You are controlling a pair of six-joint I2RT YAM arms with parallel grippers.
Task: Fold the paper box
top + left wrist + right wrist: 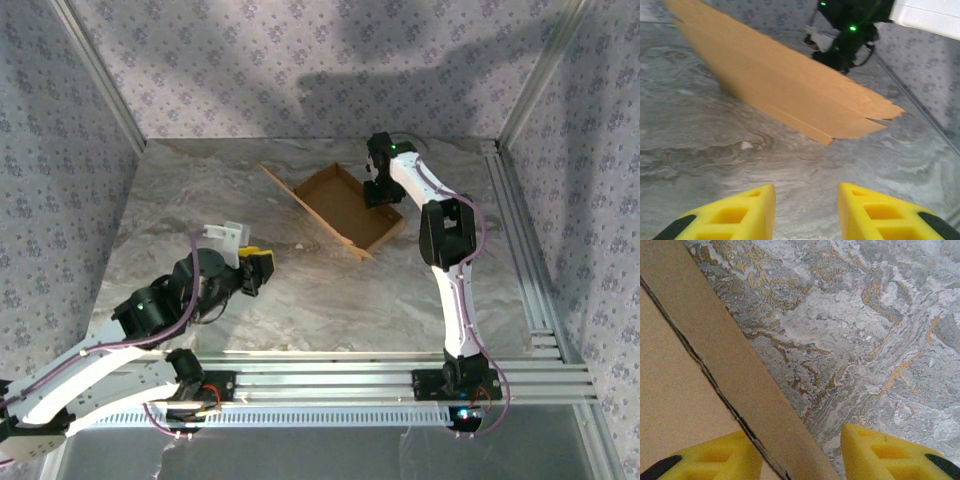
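Note:
The paper box (345,205) is a shallow brown cardboard tray lying near the middle back of the marble table, with one flap sticking out to its left. My right gripper (383,195) reaches down over the box's far right wall. In the right wrist view its jaws (800,455) straddle that wall (715,365), one yellow finger inside the box and the other outside, with a gap left on the outer side. My left gripper (255,268) hovers high over bare table in front of the box (790,85). Its yellow fingers (806,210) stand apart with nothing between them.
Aluminium frame rails (530,270) run along the table's right side and near edge. Patterned walls (300,60) close in the back and both sides. Bare marble (330,300) lies between the box and the arm bases. The right arm's dark wrist (850,30) stands over the box's far right wall.

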